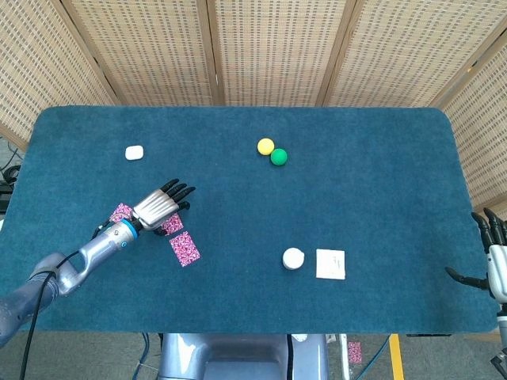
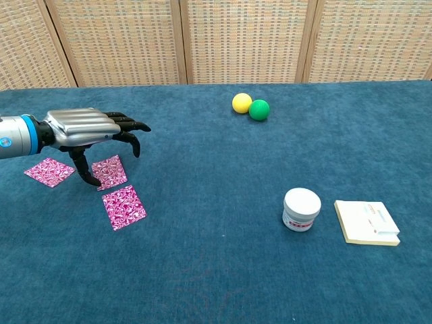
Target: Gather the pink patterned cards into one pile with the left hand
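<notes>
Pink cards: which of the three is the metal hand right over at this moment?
The middle pink card: the left hand hovers over it, fingers reaching its edge. The far-left card and the nearest card lie uncovered.

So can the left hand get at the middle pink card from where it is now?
Probably yes: the left hand hovers right over the middle pink card, fingers apart, holding nothing, and nothing lies between them.
</notes>
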Tool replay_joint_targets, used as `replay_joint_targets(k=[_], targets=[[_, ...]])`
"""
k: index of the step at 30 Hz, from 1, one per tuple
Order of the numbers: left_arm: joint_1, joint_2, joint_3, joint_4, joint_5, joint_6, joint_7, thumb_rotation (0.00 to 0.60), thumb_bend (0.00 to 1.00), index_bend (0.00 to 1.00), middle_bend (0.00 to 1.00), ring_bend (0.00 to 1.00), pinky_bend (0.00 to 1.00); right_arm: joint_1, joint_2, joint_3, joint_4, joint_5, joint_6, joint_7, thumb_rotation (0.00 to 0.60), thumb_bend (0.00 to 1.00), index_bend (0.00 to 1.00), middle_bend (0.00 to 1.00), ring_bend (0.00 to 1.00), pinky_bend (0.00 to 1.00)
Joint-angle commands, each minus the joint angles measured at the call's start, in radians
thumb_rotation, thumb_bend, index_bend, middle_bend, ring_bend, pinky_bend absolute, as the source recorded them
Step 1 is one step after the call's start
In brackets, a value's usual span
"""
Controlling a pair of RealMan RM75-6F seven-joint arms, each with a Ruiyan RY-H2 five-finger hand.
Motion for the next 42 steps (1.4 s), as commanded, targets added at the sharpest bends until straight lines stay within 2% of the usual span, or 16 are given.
replay_joint_targets(k=[1, 17, 42], targets=[[-0.007, -0.005, 0.003, -0.001, -0.002, -0.004, 0.019, 0.6, 0.11, 0.27, 0.0, 0.0, 0.0, 0.0, 0.0, 0.001, 0.001, 0.002, -0.002, 0.002, 0.6, 0.0, 0.0, 0.0, 0.0, 0.0], [0.004, -0.027, 0.029, 0.037, -0.016, -0.007, 0.01, 0.6, 0.12, 0.27, 0.0, 0.0, 0.0, 0.002, -0.002, 0.003, 0.01, 0.01, -0.013, 0.006, 0.6, 0.0, 0.0, 0.0, 0.0, 0.0], [0.003, 0.001, 0.057, 0.051, -0.011, 0.007, -0.009, 0.6, 0.11, 0.27, 0.0, 0.0, 0.0, 0.006, -0.003, 0.005, 0.007, 0.018, -0.022, -0.006, 0.6, 0.0, 0.0, 0.0, 0.0, 0.0]])
